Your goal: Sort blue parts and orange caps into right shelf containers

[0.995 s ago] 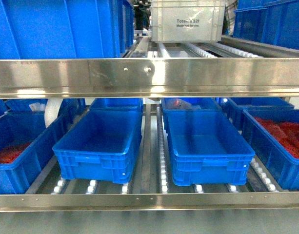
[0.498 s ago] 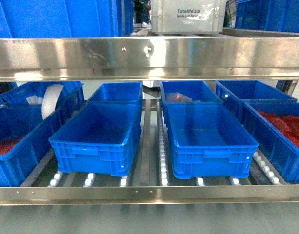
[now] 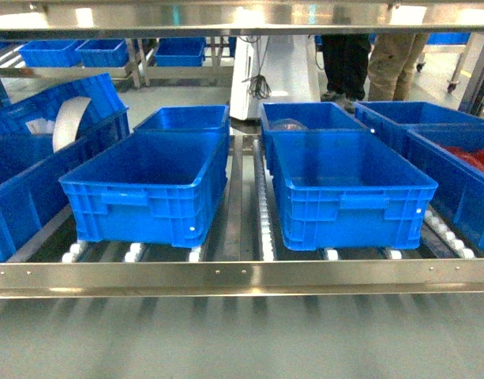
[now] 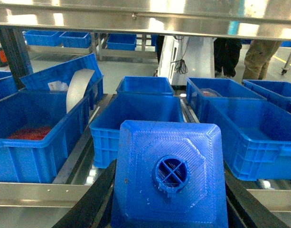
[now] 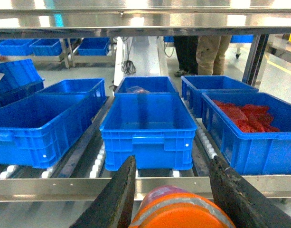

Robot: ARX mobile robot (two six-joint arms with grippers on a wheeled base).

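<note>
**Both grippers loaded, facing the shelf bins**

Steel shelf (image 3: 242,275) across the front, rows of blue bins (image 3: 354,189) behind its rail. Left gripper (image 4: 169,209) closed around a blue part (image 4: 170,175); right gripper (image 5: 176,190) closed around an orange cap (image 5: 181,211), each held between the jaws, short of the rail. Best carried level over the rail, then released low inside a bin on the right.

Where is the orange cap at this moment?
The orange cap sits between the right gripper's fingers at the bottom of the right wrist view, before the shelf's front rail.
</note>
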